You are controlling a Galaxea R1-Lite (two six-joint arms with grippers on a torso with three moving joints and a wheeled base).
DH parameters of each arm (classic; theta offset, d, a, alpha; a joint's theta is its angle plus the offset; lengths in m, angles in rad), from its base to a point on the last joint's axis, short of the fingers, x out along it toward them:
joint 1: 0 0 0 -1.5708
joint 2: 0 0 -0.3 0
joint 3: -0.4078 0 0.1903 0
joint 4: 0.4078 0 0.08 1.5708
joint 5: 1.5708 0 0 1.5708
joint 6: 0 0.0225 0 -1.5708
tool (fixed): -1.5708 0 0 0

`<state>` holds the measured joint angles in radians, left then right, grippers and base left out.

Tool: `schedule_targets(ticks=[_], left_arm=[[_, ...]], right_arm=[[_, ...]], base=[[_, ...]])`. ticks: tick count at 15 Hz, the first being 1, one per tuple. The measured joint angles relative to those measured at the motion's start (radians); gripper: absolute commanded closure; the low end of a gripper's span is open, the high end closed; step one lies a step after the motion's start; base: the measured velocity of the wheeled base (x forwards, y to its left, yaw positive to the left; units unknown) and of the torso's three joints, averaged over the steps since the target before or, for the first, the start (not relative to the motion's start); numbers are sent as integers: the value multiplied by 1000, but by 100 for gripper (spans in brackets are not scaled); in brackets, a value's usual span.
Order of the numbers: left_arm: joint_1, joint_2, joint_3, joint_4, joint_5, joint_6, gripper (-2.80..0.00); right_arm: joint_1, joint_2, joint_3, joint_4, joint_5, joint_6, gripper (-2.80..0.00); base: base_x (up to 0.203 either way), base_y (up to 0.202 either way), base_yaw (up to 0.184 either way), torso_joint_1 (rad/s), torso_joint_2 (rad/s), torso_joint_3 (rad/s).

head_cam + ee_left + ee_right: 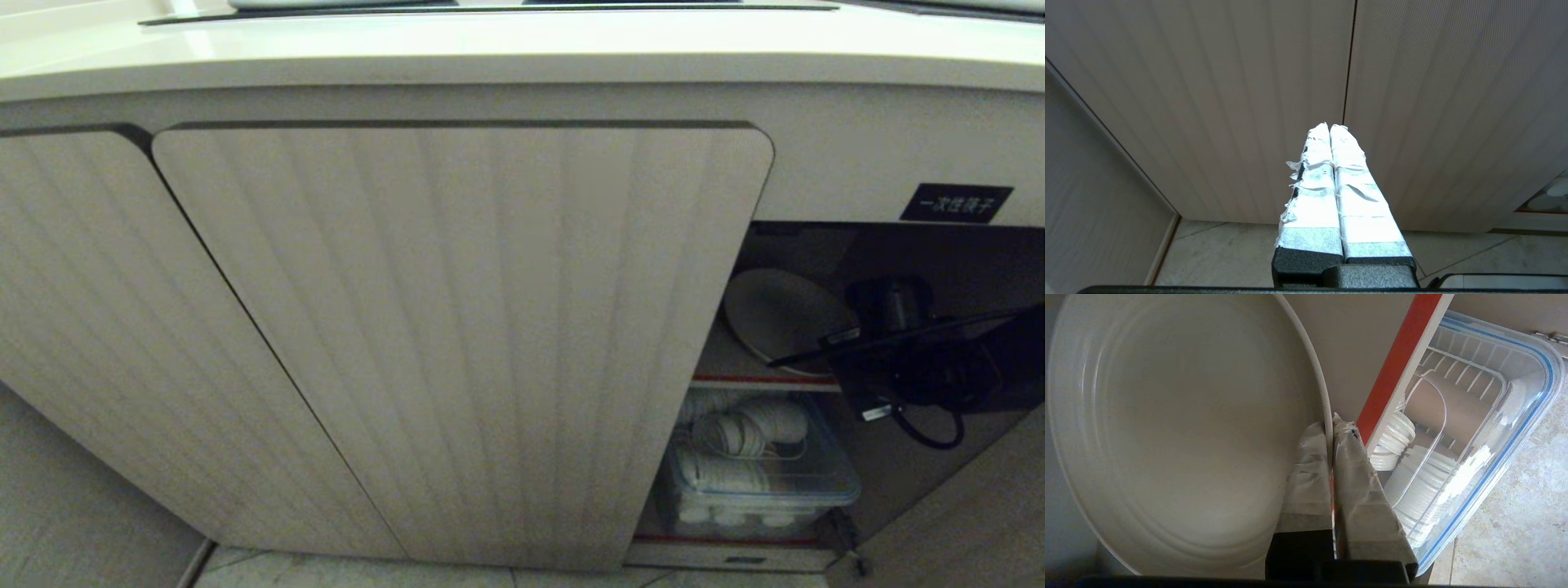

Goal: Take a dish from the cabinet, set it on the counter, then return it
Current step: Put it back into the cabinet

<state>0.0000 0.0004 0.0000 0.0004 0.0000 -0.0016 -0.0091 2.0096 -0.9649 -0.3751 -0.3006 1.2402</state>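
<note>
The dish [780, 314] [1180, 428] is a plain cream-white plate, tilted on the upper, red-edged shelf [767, 380] inside the open cabinet [457, 327]. My right gripper [1329, 426] [841, 339] reaches into the cabinet from the right and is shut on the dish's rim, one taped finger on each face. The counter [490, 49] runs along the top of the head view, above the cabinet. My left gripper [1329, 127] is shut and empty, hanging in front of the closed ribbed doors [1412, 102], low near the floor.
Below the shelf stands a clear plastic box [759, 482] [1490, 449] with stacked white cups or small bowls in a wire rack. A black label [955, 202] with white characters sits above the opening. Pale floor tiles [1220, 253] lie in front of the cabinet.
</note>
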Motion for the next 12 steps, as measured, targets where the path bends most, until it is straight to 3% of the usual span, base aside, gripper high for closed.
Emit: schedule_targets(ticks=[12], left_arm=[[0,0,0,0,0,0,0]], right_arm=[[0,-2,-4,1,-1,-1,0]], base=[[0,0,0,0,0,0]])
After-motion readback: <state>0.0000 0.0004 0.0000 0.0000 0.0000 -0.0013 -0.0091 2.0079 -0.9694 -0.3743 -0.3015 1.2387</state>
